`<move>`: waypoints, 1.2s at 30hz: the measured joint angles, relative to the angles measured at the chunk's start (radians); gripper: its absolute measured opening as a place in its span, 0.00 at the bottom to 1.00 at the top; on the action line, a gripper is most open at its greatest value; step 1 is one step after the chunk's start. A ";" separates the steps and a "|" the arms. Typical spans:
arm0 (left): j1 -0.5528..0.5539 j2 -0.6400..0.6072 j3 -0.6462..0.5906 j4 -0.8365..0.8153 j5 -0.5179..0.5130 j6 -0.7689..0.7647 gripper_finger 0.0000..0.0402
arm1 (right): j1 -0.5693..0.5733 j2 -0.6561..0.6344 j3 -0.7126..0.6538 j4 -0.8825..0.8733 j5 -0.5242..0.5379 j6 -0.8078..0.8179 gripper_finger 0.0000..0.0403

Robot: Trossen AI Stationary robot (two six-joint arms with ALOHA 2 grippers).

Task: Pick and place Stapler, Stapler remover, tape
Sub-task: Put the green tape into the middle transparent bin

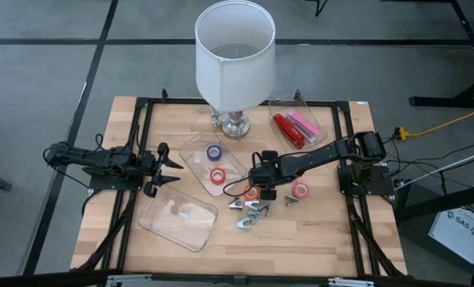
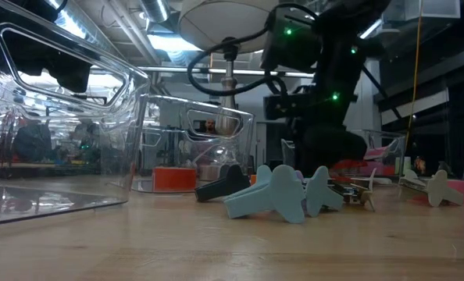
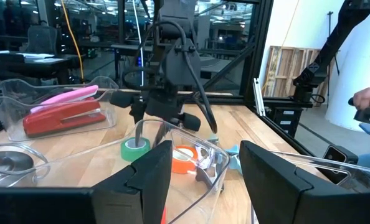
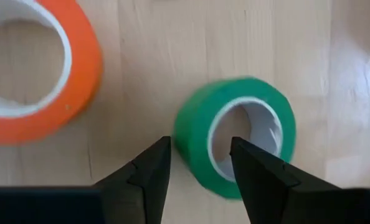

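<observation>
Tape rolls lie at the middle of the wooden table (image 1: 317, 239). The right gripper (image 1: 262, 191) hangs low over the green roll (image 4: 244, 134), and its 2 dark fingers (image 4: 149, 168) stand partly open with a gap between them. The wall of the green roll sits just in front of this gap, so the gripper holds nothing. The orange roll (image 4: 38, 74) lies flat just beside the green one, not touching it.

A clear tray (image 1: 195, 151) near the table centre holds the blue-purple roll (image 1: 213, 152) and a red roll (image 1: 217, 176). Another pink-red roll (image 1: 301, 190) lies on the bare wood toward the right edge. Several pale staple removers (image 1: 251, 211) lie together close to the front of the right gripper.

The red stapler (image 1: 286, 130) and a pink stapler (image 1: 302, 123) rest in a clear tray (image 1: 321, 119) near the far right corner. A white lamp (image 1: 235, 56) stands at the far edge.

The left gripper (image 1: 163, 169) waits near the left edge with its fingers open and empty, above the corner of a third clear tray (image 1: 161, 223).
</observation>
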State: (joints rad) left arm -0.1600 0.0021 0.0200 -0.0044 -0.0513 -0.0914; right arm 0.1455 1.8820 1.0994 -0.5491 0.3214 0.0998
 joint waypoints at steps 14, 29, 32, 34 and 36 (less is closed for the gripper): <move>0.000 0.000 0.000 0.000 0.000 0.000 0.46 | 0.000 -0.001 -0.023 0.052 -0.004 0.063 0.42; 0.000 0.000 0.000 0.000 0.000 0.000 0.46 | 0.031 -0.092 -0.022 -0.115 -0.049 0.140 0.09; 0.000 0.000 0.000 0.000 0.000 0.000 0.46 | 0.033 -0.151 -0.022 -0.175 -0.037 0.173 0.10; 0.000 0.000 0.000 0.000 0.000 0.000 0.46 | 0.037 -0.199 -0.022 -0.187 -0.029 0.192 0.12; 0.000 0.000 0.000 0.000 0.000 0.000 0.46 | 0.039 -0.247 -0.022 -0.178 -0.026 0.204 0.11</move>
State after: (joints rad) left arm -0.1601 0.0024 0.0200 -0.0047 -0.0513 -0.0914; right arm 0.1844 1.6350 1.0771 -0.7273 0.2958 0.3033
